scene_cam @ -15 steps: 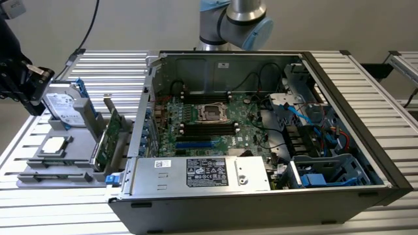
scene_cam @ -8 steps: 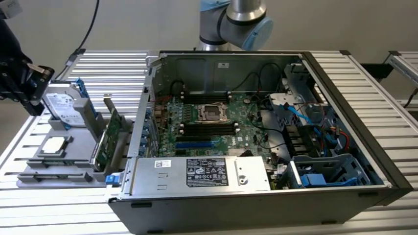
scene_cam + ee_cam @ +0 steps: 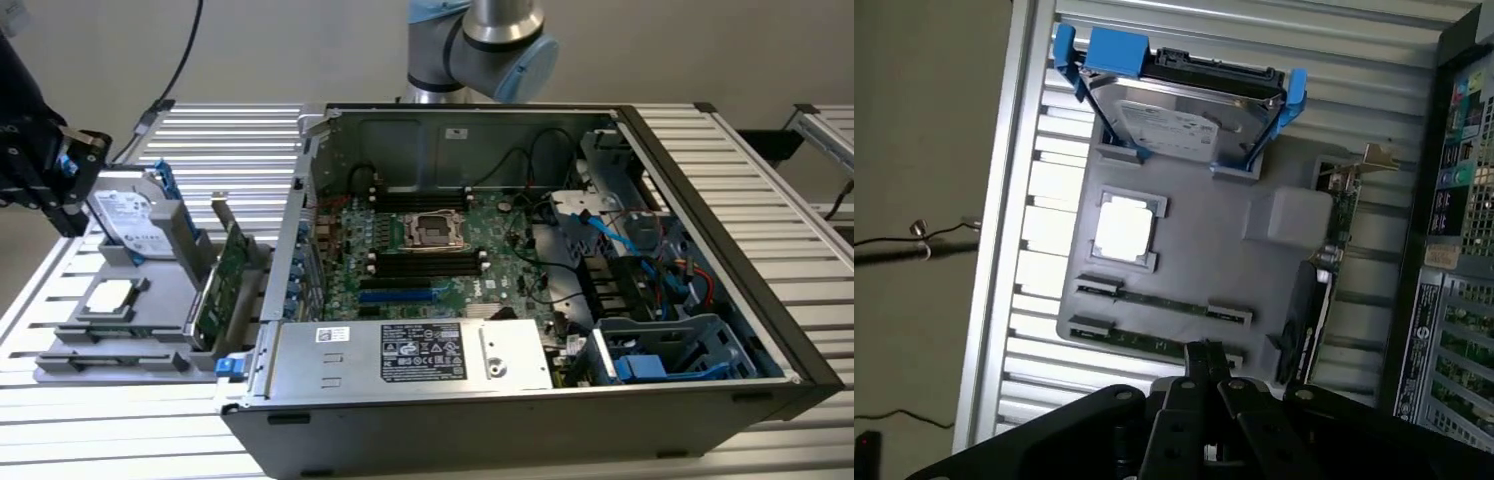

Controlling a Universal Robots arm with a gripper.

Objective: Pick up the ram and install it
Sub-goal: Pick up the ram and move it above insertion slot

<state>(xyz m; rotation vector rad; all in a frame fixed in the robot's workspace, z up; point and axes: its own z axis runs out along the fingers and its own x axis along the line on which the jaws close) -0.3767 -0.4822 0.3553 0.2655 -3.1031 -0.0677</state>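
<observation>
Two ram sticks, thin and green, stand on edge in grey holders at the front of the grey tray (image 3: 1274,215). One ram stick (image 3: 1159,298) is farther from me and the other (image 3: 1144,340) lies just past my fingertips. In the exterior view they show as dark strips (image 3: 114,345) at the tray's near end. My black gripper (image 3: 1206,358) hangs above the tray with its fingers pressed together and nothing between them. In the exterior view the gripper (image 3: 67,210) is at the far left, above the tray's back corner.
The tray also carries a hard drive (image 3: 1184,115) in a blue caddy, a CPU (image 3: 1124,228) and a tall green expansion card (image 3: 220,280). On the exterior view's right stands the open computer case (image 3: 787,330), with black memory slots (image 3: 424,262) beside the CPU socket and a power supply (image 3: 414,352) in front.
</observation>
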